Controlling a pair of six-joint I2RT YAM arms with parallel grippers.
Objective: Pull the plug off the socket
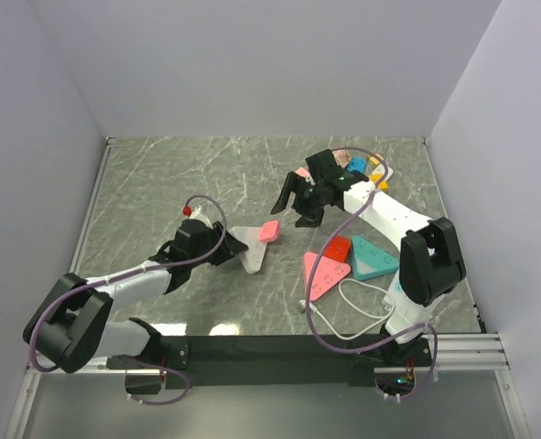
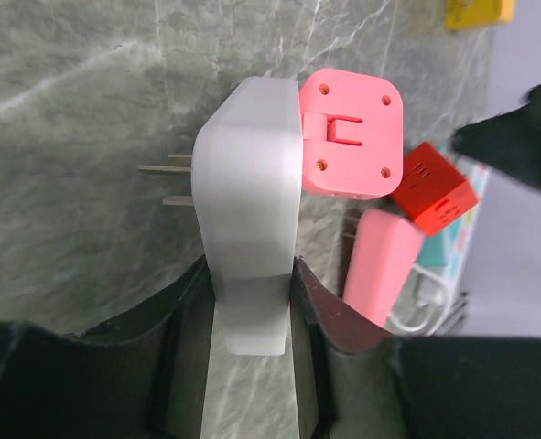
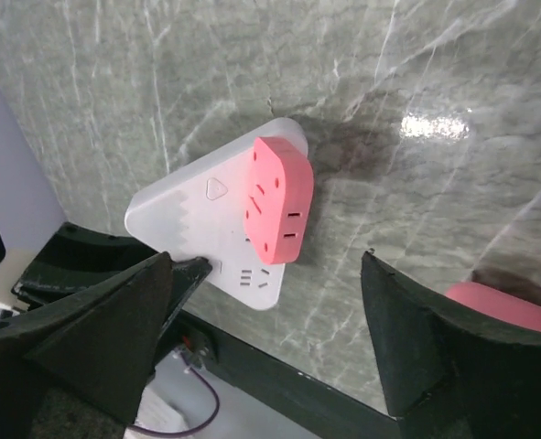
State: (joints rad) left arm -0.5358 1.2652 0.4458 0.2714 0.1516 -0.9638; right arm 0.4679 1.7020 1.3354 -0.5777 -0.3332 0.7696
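Nearest, at 4 o'clock on the table (image 1: 178, 174), lie two triangular blocks: one pink block (image 1: 323, 273) and one teal block (image 1: 373, 258). At centre the left tool (image 1: 222, 245) pinches the one white socket (image 1: 250, 249), whose single pink plug (image 1: 269, 230) is seated at its 1 o'clock corner. Farther on, the right tool (image 1: 296, 206) hangs spread, touching nothing.

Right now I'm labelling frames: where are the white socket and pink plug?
white socket (image 2: 250, 206): left wrist view, its broad side.
pink plug (image 2: 351, 137): left wrist view, middle of its screwed face.
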